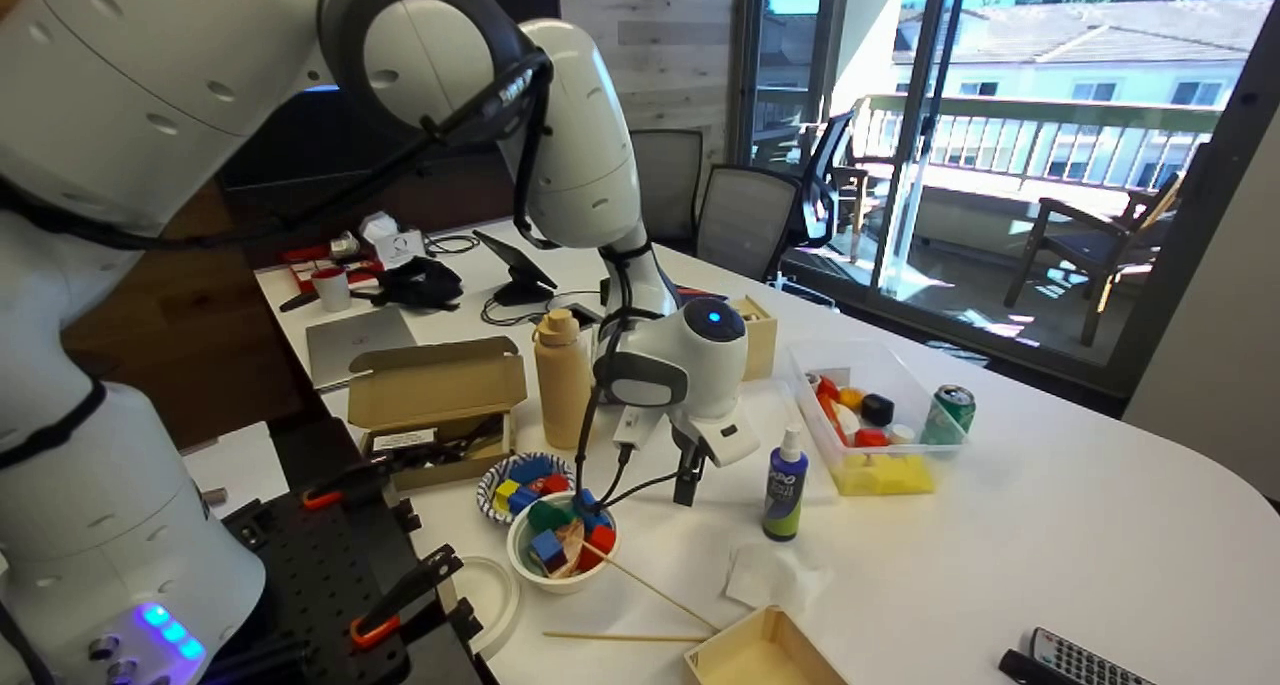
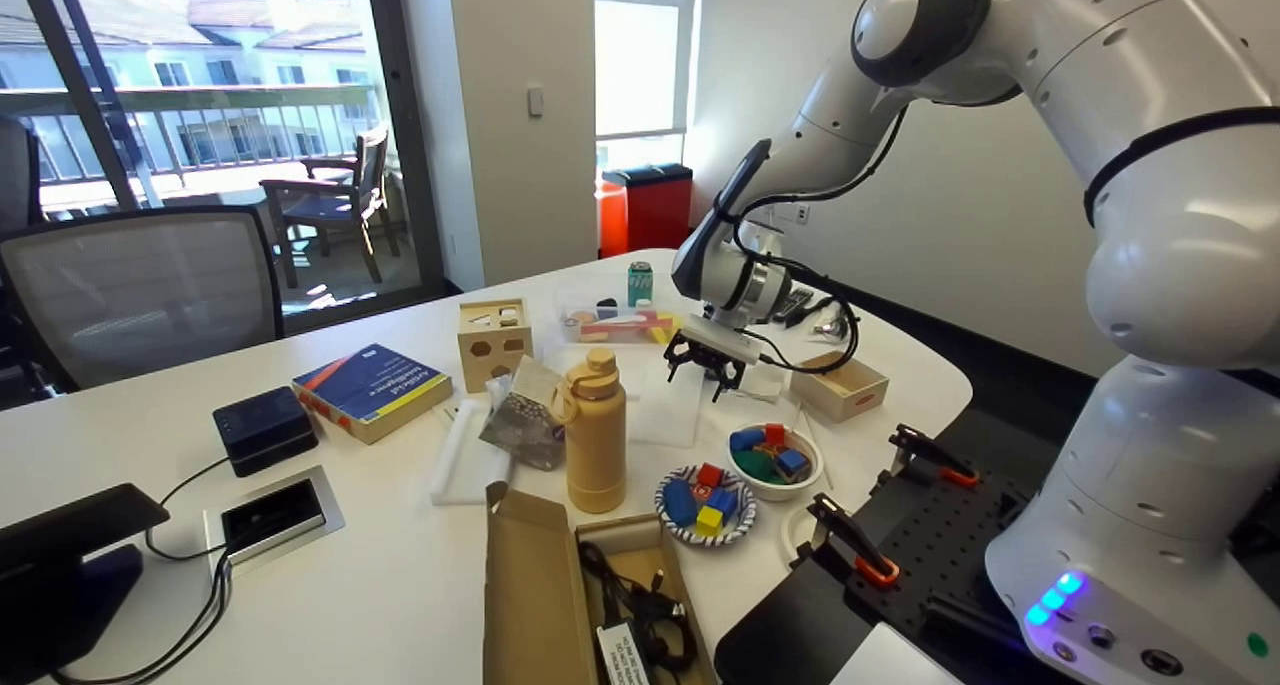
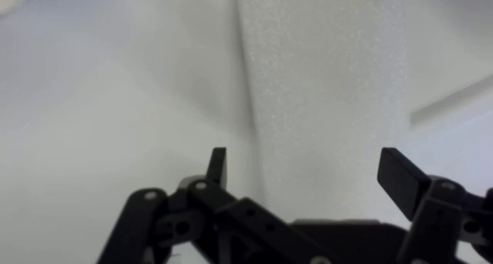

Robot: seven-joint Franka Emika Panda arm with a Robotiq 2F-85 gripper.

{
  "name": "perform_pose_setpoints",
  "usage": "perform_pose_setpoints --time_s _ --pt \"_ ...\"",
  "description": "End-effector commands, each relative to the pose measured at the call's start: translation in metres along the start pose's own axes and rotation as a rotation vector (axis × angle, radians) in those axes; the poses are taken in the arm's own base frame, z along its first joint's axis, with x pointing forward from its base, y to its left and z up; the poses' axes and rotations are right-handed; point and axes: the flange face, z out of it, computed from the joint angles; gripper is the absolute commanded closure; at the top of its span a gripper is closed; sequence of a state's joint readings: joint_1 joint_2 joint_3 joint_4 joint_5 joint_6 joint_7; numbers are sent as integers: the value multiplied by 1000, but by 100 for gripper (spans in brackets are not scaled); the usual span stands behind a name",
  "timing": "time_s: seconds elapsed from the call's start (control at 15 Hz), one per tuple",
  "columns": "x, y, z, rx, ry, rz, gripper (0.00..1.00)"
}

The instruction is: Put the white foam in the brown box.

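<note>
So, jaws were spread wide, nothing gripped, above the white foam [image 3: 327, 102], a pale strip that seemed to lie on the tabletop [image 1: 1000, 525]; brown box [image 1: 440, 385] didn't have it yet. Main worry: I was off-ctr. In wrist view one fingertip [image 3: 218, 163] stood clear of the foam's edge, but the opp. one looked lined up w/ the other edge, so straight down it'd prob. land on foam, not beside it: dent or skid, no grip. Foam was soft, I figured; hard squeeze might crumple it, light one might lose it mid-carry. Route: tan bottle [image 2: 597, 435] stood near the box, so a low swing w/ a long strip could knock it. Black cables [image 2: 655, 610] lay inside the box, so foam might perch on top & slide off.

Vis. poor: white on white, couldn't judge ht. of jaws above foam. Foam's far end was cut off at top of wrist view, near end out of sight behind the jaws. Pale sheet [image 2: 665, 410] in an exterior view: same piece? Couldn't tell. Box ran off bottom edge there.
</note>
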State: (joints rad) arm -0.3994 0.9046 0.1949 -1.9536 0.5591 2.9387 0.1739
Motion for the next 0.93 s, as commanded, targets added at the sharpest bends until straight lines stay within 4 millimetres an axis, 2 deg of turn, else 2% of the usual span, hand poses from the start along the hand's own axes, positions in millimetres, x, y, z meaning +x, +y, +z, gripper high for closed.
perform_pose_setpoints --time_s 0.0,0.47,0.53,0.6,0.87 --pt "9 0 13 2 -7 14 0" --pt "19 -5 30 10 -19 29 0" --pt "20 -6 31 10 -17 30 7" --pt "22 -8 32 10 -17 32 26" --pt "25 -16 33 15 -12 29 57"
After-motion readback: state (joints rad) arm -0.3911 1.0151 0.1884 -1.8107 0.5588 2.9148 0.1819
